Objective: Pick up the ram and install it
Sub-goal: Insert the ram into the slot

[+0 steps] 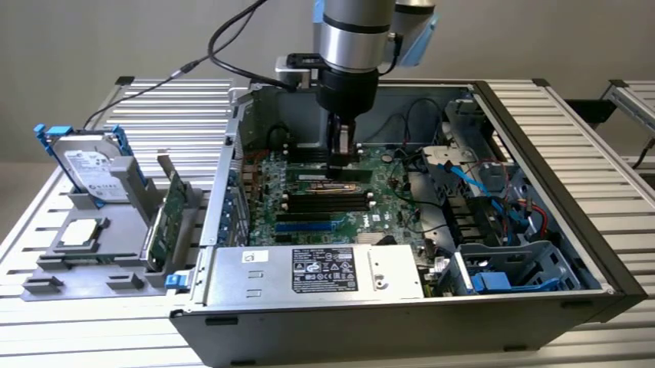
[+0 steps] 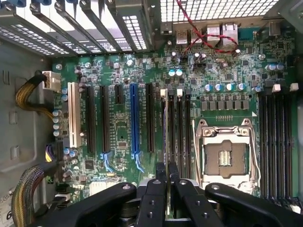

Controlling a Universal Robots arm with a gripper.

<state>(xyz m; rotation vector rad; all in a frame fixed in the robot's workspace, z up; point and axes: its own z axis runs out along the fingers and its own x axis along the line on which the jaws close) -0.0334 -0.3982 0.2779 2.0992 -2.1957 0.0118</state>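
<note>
In the wrist view my gripper [image 2: 167,182] is shut on the ram [image 2: 165,127]. The ram appears edge-on as a thin strip running away from the fingertips. It lies along the black memory slots [image 2: 182,132] next to the CPU socket [image 2: 226,158], in line with the outermost one. Whether it is touching the slot I cannot tell. In the exterior view the gripper [image 1: 343,157] reaches straight down into the open computer case, just above the motherboard [image 1: 307,222] and behind the row of memory slots [image 1: 327,201].
The case walls [image 1: 532,153] close in the board, with blue and black cables [image 1: 481,192] at the exterior view's right and the power supply [image 1: 317,268] in front. Outside the case, a grey rack [image 1: 82,261] holds a hard drive [image 1: 90,169] and a broad green card [image 1: 169,218].
</note>
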